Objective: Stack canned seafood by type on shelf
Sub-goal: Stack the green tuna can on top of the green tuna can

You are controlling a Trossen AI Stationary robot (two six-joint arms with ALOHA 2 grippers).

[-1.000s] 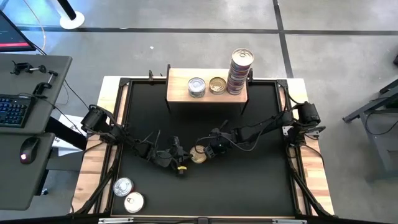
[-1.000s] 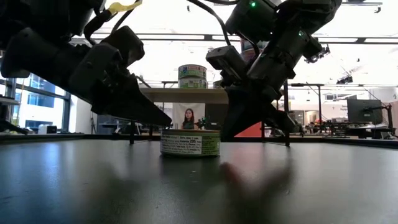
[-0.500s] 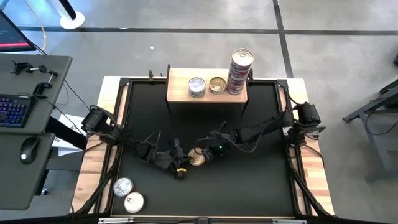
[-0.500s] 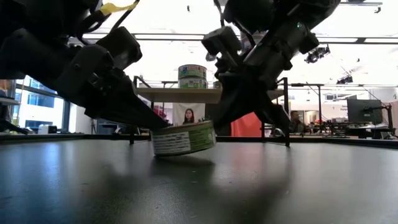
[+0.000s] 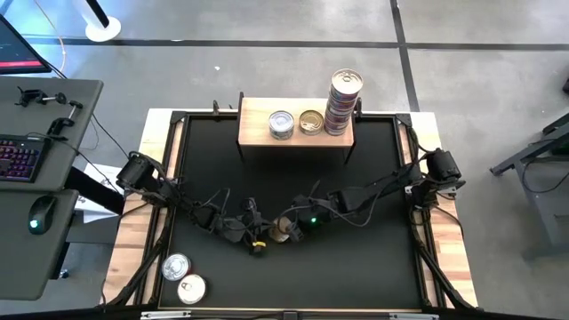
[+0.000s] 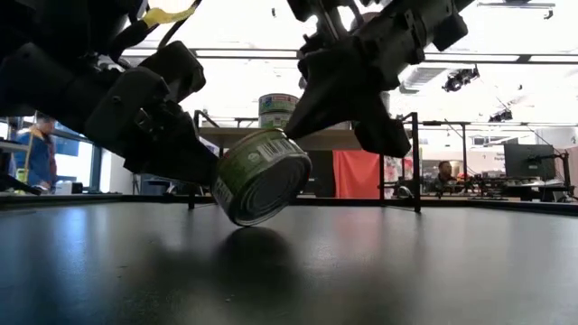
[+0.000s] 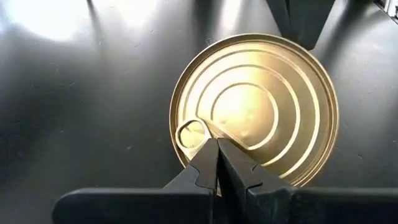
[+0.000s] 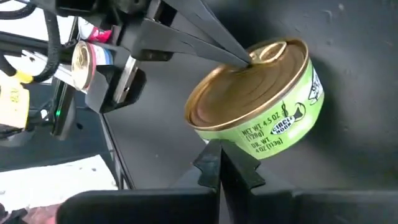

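Note:
A gold-topped tin with a green label (image 5: 281,230) stands tipped on its edge between my two grippers, at the table's middle toward the near edge; in the low view the tin (image 6: 262,185) leans steeply. My left gripper (image 7: 217,146) is shut, its tips at the lid. My right gripper (image 8: 217,149) is shut, its tips at the side wall. The pale wood shelf (image 5: 258,133) stands at the far edge. It bears a silver-topped tin (image 5: 281,124), a gold-topped tin (image 5: 311,122) and a stack of several tins (image 5: 343,102). My left gripper presses its shut fingertips on the tin's gold lid beside the pull-tab ring (image 7: 193,134), near the rim. It comes slanting down from the table's left. My right gripper pushes with its shut fingertips on the green side wall (image 8: 235,140), low by the bottom rim, coming from the table's right. The tin is tilted, with its lower rim (image 6: 237,219) on the table.
Two more silver-topped tins (image 5: 176,266) (image 5: 191,287) lie at the near left corner of the black tabletop. A grey desk with a keyboard (image 5: 20,158) and mouse stands left of the table. Both arms cross the table's middle.
The tin lay flat on the table a second ago. My right gripper moved toward the left and near edge and pushed at it. The tin tipped up onto its edge against my left gripper and shifted slightly toward the near edge.

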